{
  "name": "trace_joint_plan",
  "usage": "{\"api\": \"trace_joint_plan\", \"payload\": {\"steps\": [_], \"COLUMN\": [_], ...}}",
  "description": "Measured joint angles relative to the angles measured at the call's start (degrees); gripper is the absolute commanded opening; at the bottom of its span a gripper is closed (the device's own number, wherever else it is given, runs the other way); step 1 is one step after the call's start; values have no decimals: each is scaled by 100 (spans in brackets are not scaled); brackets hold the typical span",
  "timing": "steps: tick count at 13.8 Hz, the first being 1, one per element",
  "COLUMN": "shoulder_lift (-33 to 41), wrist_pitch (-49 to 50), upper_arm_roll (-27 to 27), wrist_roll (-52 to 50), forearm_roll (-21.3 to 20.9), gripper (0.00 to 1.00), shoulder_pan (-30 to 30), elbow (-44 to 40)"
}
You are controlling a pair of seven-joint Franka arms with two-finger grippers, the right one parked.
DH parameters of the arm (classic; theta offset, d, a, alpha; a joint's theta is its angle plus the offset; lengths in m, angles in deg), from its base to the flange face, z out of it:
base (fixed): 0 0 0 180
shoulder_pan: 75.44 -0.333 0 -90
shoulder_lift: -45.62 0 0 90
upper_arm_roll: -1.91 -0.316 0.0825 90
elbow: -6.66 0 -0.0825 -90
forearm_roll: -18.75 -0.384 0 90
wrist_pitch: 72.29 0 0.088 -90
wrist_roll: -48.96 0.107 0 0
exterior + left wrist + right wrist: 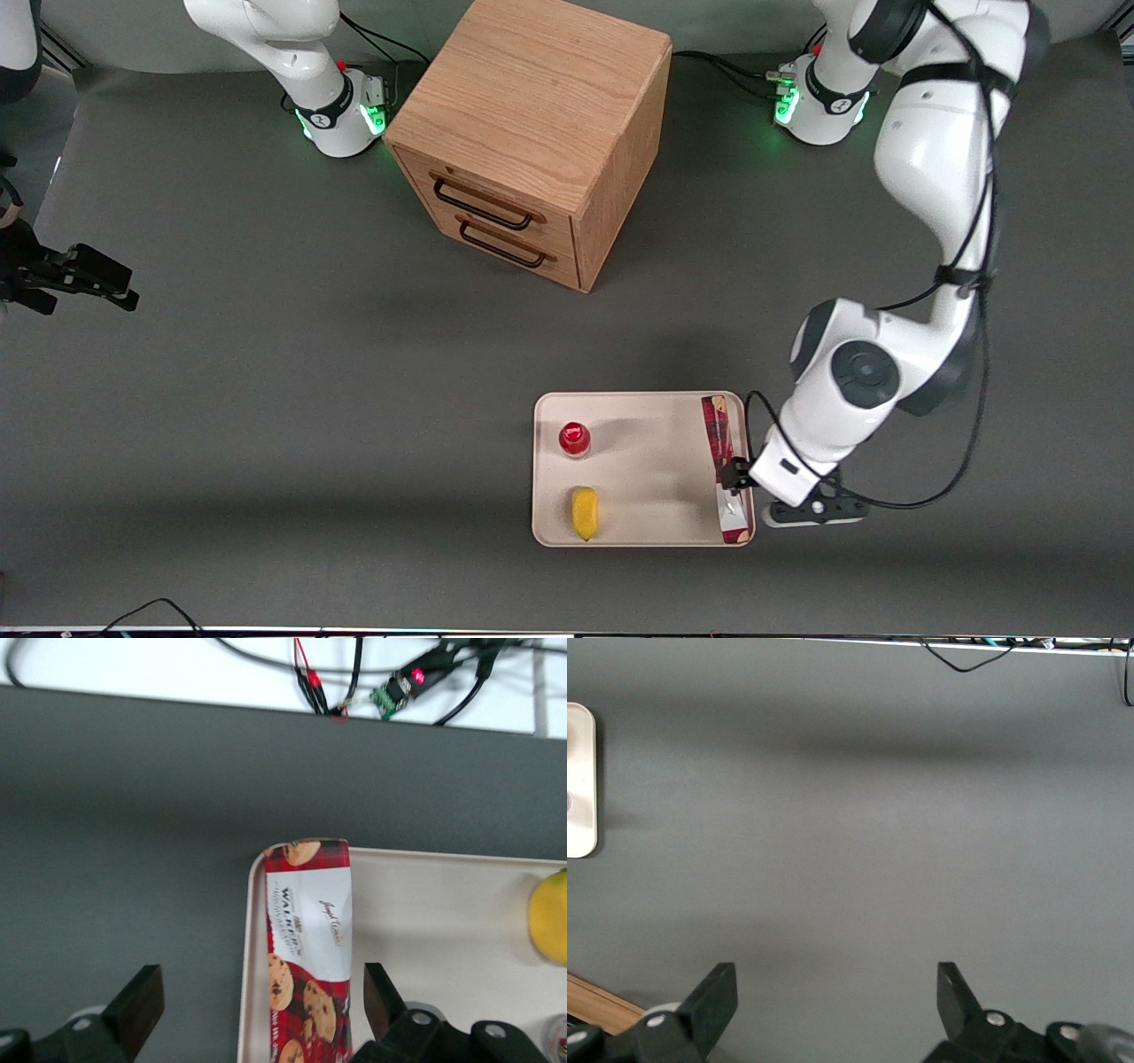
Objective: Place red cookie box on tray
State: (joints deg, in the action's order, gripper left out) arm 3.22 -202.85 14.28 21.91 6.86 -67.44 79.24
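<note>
Red cookie box (728,470) flat along tray (651,470) rim, gripper (257,1005) spread wide above; lemon (584,512) well apart.

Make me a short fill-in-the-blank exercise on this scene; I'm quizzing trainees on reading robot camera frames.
1. The red cookie box lies on the ____, along its edge toward the working arm.
2. The gripper hangs over the box with its fingers ____.
3. On the tray the lemon sits nearer the front camera than the red-capped ____.
4. The wooden cabinet has ____ drawers.

Missing words: tray; open; bottle; two
</note>
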Motion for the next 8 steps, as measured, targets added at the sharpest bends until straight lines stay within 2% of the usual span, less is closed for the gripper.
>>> {"api": "trace_joint_plan", "payload": {"steps": [4, 8], "shoulder_lift": [967, 1922], "wrist_pitch": [1321, 3020], "upper_arm_roll": [-6, -8], "wrist_roll": [1080, 2076], "forearm_roll": [798, 894], "gripper": [100, 100], "shoulder_pan": [-492, -1201], "elbow": [210, 249]}}
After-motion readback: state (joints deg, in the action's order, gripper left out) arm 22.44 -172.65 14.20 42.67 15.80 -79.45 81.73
